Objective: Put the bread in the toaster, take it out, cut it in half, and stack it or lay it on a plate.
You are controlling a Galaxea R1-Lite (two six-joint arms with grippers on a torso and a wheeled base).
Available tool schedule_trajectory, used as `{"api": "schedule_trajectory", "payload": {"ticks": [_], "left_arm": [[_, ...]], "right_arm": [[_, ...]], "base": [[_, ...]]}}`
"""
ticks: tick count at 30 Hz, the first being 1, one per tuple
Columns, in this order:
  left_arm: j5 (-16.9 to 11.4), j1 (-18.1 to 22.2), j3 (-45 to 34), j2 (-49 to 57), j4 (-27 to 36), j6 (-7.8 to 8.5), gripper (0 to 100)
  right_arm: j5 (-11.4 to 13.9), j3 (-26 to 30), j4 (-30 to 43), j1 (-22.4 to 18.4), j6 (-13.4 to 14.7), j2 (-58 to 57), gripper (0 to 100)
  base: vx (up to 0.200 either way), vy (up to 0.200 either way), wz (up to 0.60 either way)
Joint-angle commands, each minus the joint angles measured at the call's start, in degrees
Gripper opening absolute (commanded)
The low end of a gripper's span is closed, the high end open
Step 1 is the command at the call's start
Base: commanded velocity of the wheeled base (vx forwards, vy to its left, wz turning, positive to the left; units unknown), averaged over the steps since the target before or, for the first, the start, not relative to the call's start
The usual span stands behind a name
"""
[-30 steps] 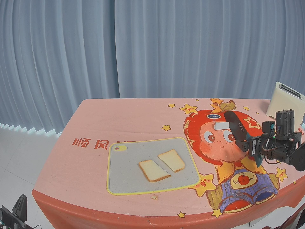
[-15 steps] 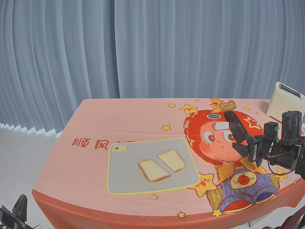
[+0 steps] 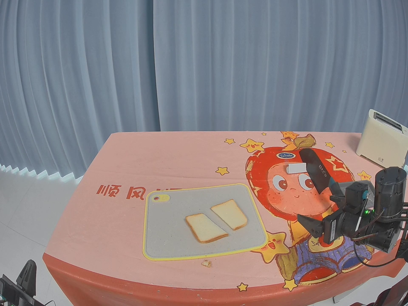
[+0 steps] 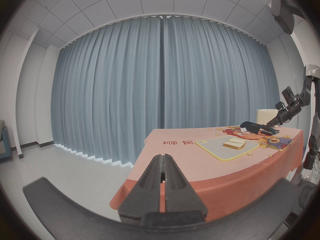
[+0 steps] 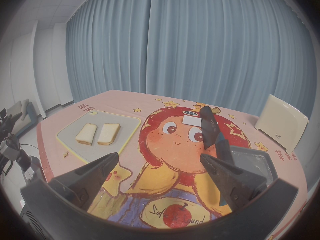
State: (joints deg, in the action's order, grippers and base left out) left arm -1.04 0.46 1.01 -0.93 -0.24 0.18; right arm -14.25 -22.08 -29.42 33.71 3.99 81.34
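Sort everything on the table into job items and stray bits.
Job: left bread half, right bread half, cutting board, knife, toaster, dark plate.
Stray: white card, crumb beside the board.

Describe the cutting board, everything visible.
The cutting board is a grey rectangle with rounded corners and a yellow rim, plastic by its look, with a yellow tab and hole at its far left corner. It lies flat on the pink tablecloth near the table's front edge. Two bread halves lie on it side by side, close together. A crumb sits just off its near edge.
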Motion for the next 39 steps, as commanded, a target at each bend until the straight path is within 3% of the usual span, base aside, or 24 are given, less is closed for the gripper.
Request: {"api": "schedule_trajectory", "payload": {"ticks": [1,25,29,33,39], "left_arm": [[0.0,0.1,-1.0,0.9,0.0,-0.01,0],[0.0,0.0,-1.0,0.9,0.0,-0.01,0],[0.0,0.0,-1.0,0.9,0.0,-0.01,0],[0.0,0.1,-1.0,0.9,0.0,-0.01,0],[0.0,0.0,-1.0,0.9,0.0,-0.01,0]], "right_arm": [[0.4,-0.5,0.0,0.3,0.1,0.0,100],[1.2,-0.2,0.0,0.3,0.1,-1.4,100],[3.6,-0.4,0.8,0.1,-0.3,-0.9,100],[3.9,-2.2,1.0,0.3,-0.6,0.2,100],[3.9,-9.5,2.3,0.8,-1.1,5.5,100]], "base": [[0.0,0.0,0.0],[0.0,0.0,0.0],[0.0,0.0,0.0],[0.0,0.0,0.0],[0.0,0.0,0.0]]}}
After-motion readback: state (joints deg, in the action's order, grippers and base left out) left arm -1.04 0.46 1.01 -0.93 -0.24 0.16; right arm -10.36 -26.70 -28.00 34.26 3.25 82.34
